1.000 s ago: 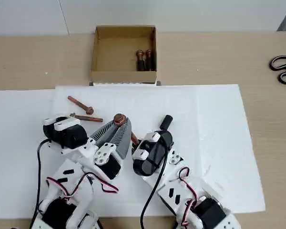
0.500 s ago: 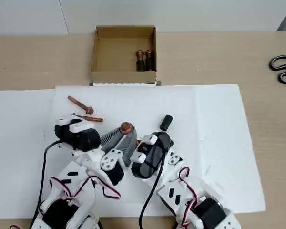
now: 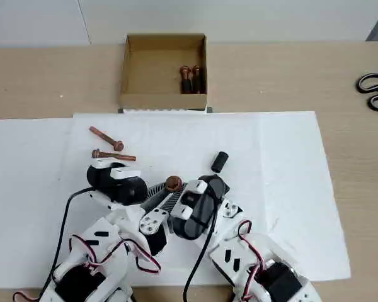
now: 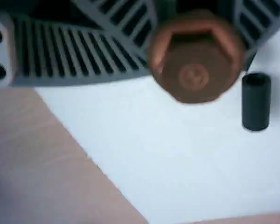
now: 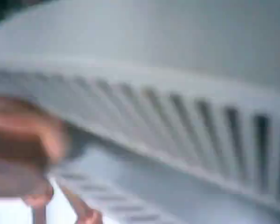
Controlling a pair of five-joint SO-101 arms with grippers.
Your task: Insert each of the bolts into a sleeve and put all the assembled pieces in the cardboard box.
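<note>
A wooden surface [image 3: 50, 82] is covered across the lower frame by a white sheet [image 3: 290, 189]. The cardboard box [image 3: 164, 100] is set at upper centre, with two assembled pieces [image 3: 192, 79] against its right wall. At lower centre the left fingers [image 3: 159, 194] are closed on a bolt [image 3: 172, 183], its head showing between them, just beside the right arm [image 3: 198, 201], whose grasp cannot be told. Two loose bolts [image 3: 107, 138] are laid at left, and a black sleeve [image 3: 220, 161] right of centre.

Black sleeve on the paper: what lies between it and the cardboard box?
Nothing but bare white paper between the black sleeve and the cardboard box, in the high view.
</note>
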